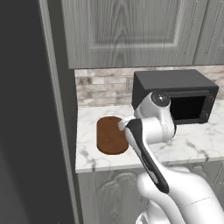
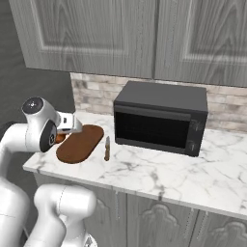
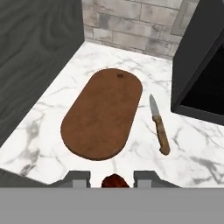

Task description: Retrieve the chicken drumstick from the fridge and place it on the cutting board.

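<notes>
The arm bends low and forward — gripper (image 3: 113,178) clamped around the drumstick, pointing downward.

You get no readable text here. The microwave (image 2: 161,118) has a plain dark door and a control strip with no legible digits or brand. The cutting board (image 3: 103,114), the knife (image 3: 159,125), the marble counter (image 2: 159,173) and the cabinet doors (image 2: 120,34) carry no labels, numbers or signs.
</notes>
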Robot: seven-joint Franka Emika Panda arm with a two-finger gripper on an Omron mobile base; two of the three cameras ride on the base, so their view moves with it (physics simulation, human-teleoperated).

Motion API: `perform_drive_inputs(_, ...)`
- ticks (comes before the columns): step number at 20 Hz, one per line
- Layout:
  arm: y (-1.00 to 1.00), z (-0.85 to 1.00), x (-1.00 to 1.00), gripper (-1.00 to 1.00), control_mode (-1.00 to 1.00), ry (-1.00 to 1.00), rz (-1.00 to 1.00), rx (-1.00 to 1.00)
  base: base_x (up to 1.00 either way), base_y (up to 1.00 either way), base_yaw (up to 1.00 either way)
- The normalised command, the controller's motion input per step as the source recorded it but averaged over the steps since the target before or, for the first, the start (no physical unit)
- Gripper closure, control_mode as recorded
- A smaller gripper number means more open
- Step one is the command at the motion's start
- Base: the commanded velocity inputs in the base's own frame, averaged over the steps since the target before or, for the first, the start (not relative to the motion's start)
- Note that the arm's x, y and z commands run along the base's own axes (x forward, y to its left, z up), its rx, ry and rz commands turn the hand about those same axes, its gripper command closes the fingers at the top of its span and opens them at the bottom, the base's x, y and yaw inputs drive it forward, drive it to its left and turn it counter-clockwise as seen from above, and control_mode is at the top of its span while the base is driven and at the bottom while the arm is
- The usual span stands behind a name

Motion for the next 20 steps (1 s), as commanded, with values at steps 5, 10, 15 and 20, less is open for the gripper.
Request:
perform_drive_inputs(5, 0.19, -0.45, 0.72, 1.0, -1.0, 0.03, 0.0, -0.01, 0.0, 0.0, 0.0)
perform_drive_inputs(10, 0.29, -0.42, 0.81, 1.0, -1.0, 0.07, 0.0, 0.0, 0.0, 0.0, 0.0)
perform_drive_inputs(15, 0.35, -0.29, 0.79, 1.0, -1.0, 0.06, 0.0, 0.0, 0.0, 0.0, 0.0)
perform_drive_inputs(20, 0.24, -0.16, 0.79, 1.0, -1.0, 0.01, 0.0, 0.0, 0.0, 0.0, 0.0)
